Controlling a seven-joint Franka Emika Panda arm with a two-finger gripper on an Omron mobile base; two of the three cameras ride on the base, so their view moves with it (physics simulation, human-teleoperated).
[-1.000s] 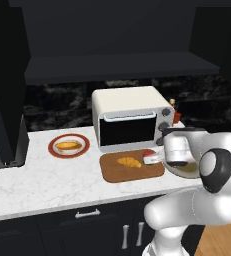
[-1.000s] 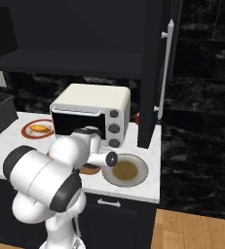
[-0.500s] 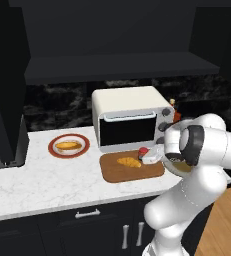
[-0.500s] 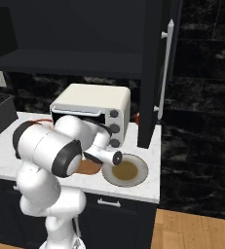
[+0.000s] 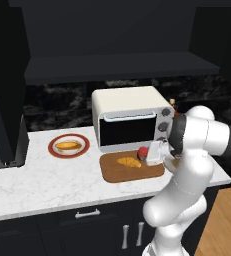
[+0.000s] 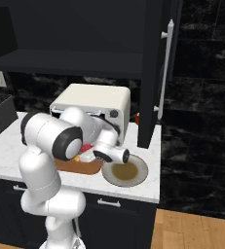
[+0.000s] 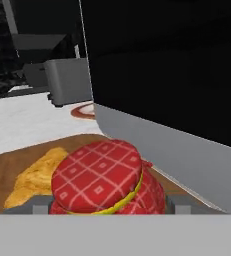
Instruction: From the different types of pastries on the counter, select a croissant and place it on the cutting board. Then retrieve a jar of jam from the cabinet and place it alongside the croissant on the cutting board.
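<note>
Lowered since the earlier frame, the gripper now sets the jar of jam on the cutting board beside the croissant, fingers flanking it, release uncertain, task nearly complete.

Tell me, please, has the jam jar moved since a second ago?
Yes. In the left base view the jar of jam has shifted left along the toaster oven front, closer to the croissant on the cutting board.
</note>
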